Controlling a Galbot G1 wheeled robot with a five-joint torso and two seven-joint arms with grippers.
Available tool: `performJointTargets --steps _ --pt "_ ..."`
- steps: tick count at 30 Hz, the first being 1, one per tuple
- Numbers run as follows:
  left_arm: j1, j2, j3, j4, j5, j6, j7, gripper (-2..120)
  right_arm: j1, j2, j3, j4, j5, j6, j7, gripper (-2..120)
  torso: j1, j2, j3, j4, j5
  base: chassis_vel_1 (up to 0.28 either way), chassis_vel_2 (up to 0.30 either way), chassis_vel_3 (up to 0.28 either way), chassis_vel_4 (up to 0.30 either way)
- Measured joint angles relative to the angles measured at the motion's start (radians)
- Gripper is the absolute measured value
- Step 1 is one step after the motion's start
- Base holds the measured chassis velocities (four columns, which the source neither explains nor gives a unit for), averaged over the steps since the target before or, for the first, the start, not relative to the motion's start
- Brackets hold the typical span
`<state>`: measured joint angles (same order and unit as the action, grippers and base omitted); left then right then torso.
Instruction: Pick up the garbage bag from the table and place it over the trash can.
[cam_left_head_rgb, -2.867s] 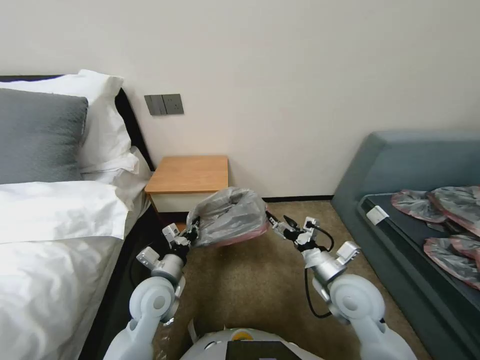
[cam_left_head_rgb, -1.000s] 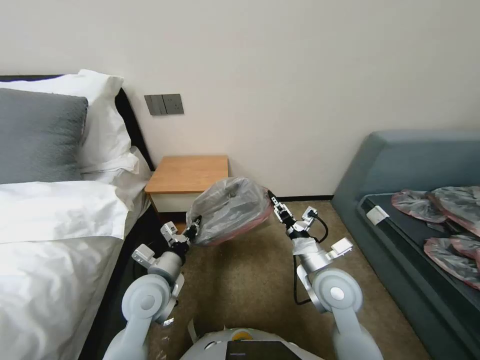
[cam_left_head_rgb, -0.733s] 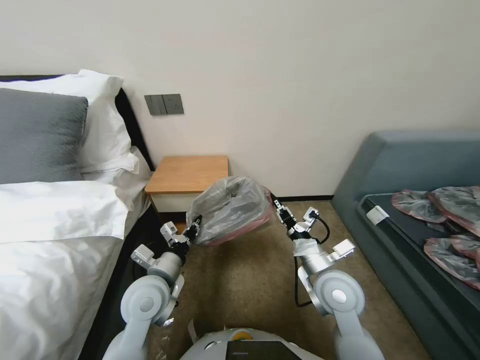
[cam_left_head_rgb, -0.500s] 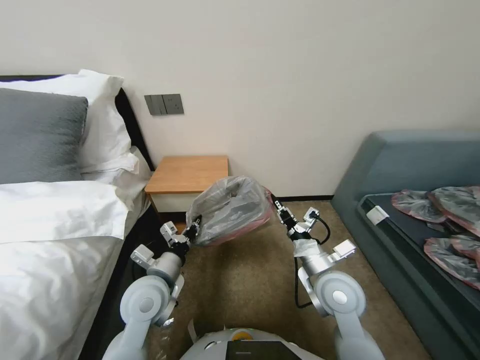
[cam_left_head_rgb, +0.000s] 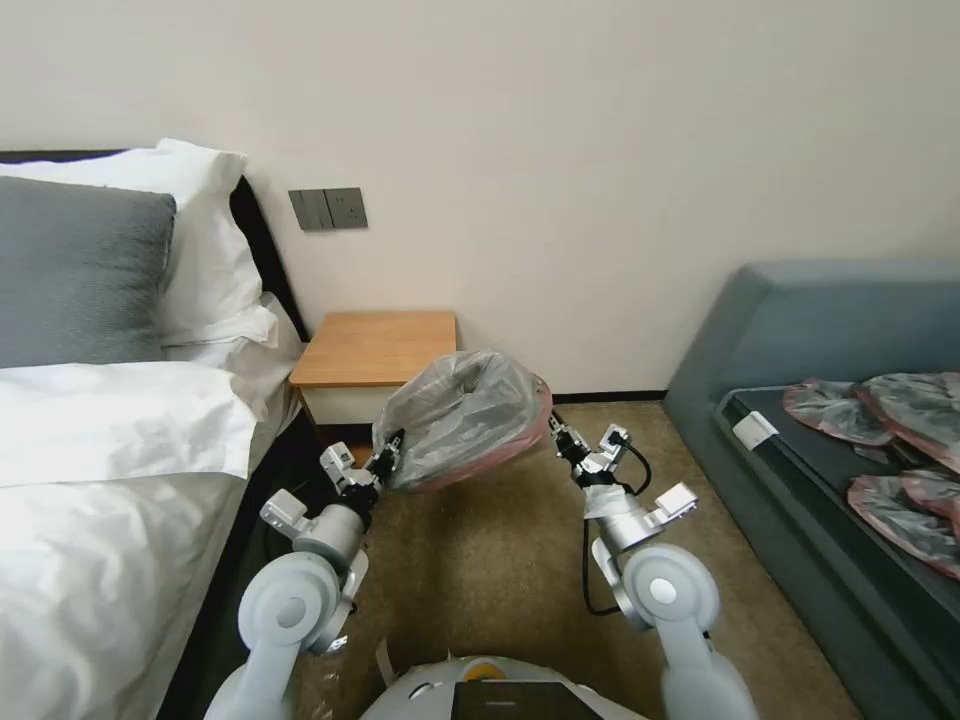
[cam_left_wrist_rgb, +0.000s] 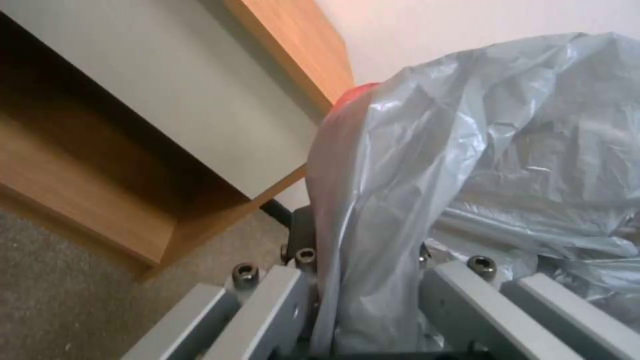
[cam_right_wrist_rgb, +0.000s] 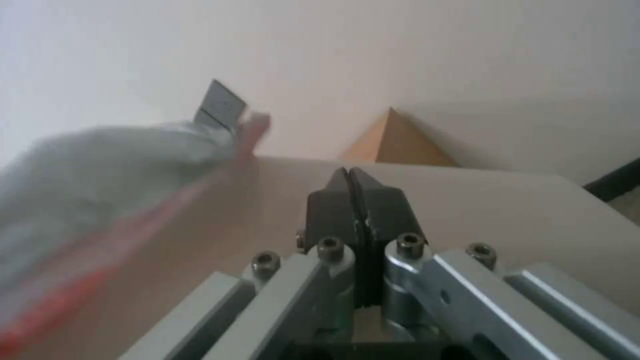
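The garbage bag (cam_left_head_rgb: 458, 412), crinkly grey plastic with a pinkish-red rim, bulges in the air just in front of the table (cam_left_head_rgb: 378, 347). My left gripper (cam_left_head_rgb: 392, 447) is shut on the bag's lower left edge; in the left wrist view the plastic (cam_left_wrist_rgb: 427, 150) runs between its fingers (cam_left_wrist_rgb: 363, 305). My right gripper (cam_left_head_rgb: 552, 422) sits just off the bag's right rim, shut with nothing between its black fingertips (cam_right_wrist_rgb: 348, 172). Right behind those fingers stands a cream-beige wall, the trash can (cam_right_wrist_rgb: 500, 215), with the bag (cam_right_wrist_rgb: 100, 175) beside it.
A bed with white linen (cam_left_head_rgb: 110, 430) lies to the left. A grey-blue sofa (cam_left_head_rgb: 830, 330) stands on the right with flattened grey-pink bags (cam_left_head_rgb: 900, 430) on it. Brown carpet (cam_left_head_rgb: 500, 570) spreads between them. A wall switch plate (cam_left_head_rgb: 328, 208) hangs above the table.
The right gripper rose along the bag's right side, then dropped back a little and has now shut. The bag's right rim sits slightly higher. The left gripper has held its grip.
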<state>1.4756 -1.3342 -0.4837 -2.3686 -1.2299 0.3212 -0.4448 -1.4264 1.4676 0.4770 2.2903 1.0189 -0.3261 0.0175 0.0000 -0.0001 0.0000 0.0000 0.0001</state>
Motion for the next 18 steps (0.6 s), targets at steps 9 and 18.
performJointTargets --steps 9,18 --pt "-0.008 -0.009 -0.005 0.024 -0.014 -0.001 0.0 4 -0.017 0.005 0.027 0.141 0.273 -0.006 0.112 15 0.0 0.0 0.0 -0.0001 -0.0002 0.0 0.0 0.0 0.0" --pt "-0.013 -0.023 -0.003 0.033 -0.016 -0.001 0.0 4 -0.014 -0.002 -0.002 0.142 0.309 -0.016 0.132 45 0.0 0.0 0.0 0.0 -0.0001 0.0 0.0 0.0 0.0"
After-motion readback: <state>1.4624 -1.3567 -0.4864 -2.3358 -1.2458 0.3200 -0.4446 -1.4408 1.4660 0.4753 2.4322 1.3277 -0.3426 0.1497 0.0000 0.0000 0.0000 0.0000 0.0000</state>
